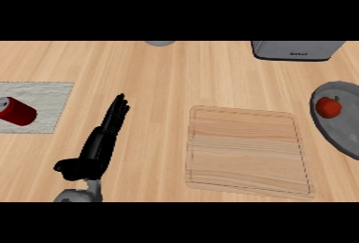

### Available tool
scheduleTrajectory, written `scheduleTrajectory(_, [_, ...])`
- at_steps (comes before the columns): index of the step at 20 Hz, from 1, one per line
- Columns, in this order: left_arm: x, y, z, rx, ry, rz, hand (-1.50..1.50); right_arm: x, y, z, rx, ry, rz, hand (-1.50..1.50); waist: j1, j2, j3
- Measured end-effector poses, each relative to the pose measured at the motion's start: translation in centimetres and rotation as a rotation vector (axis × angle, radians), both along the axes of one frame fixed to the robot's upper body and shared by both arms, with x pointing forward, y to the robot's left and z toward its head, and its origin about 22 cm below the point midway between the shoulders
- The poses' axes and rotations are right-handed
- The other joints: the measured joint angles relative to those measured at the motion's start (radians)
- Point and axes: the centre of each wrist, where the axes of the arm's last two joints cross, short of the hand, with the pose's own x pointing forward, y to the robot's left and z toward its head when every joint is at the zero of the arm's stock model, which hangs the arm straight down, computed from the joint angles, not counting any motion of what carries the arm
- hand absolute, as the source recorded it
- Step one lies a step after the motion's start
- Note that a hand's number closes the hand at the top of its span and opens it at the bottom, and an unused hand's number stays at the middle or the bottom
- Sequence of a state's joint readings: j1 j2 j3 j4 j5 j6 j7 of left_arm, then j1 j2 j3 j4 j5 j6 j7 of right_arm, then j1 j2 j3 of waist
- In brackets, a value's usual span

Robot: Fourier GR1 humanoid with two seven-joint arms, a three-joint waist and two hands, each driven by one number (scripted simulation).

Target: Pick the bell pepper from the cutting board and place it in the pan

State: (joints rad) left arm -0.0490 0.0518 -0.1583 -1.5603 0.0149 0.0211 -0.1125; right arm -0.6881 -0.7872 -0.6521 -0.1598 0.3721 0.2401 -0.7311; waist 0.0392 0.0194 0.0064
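Observation:
A red bell pepper [328,107] lies inside the grey pan [338,133] at the right edge of the head view. The wooden cutting board [245,149] sits in the middle right with nothing on it. My left hand [101,140] stands edge-on to the left of the board, fingers straight and pointing away, holding nothing. The right hand does not show.
A red can [15,111] lies on a grey cloth mat [42,102] at the far left. A grey appliance [298,50] stands at the back right, and a grey round object [160,42] peeks in at the back edge.

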Motion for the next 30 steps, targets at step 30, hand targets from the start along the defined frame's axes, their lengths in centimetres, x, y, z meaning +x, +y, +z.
scheduleTrajectory(30, [-0.1,1.0,-0.2,-0.002,0.006,0.030,0.00,-11.3,-6.2,-1.7,-0.038,0.122,0.082,-1.50,-0.027,-0.011,0.001])
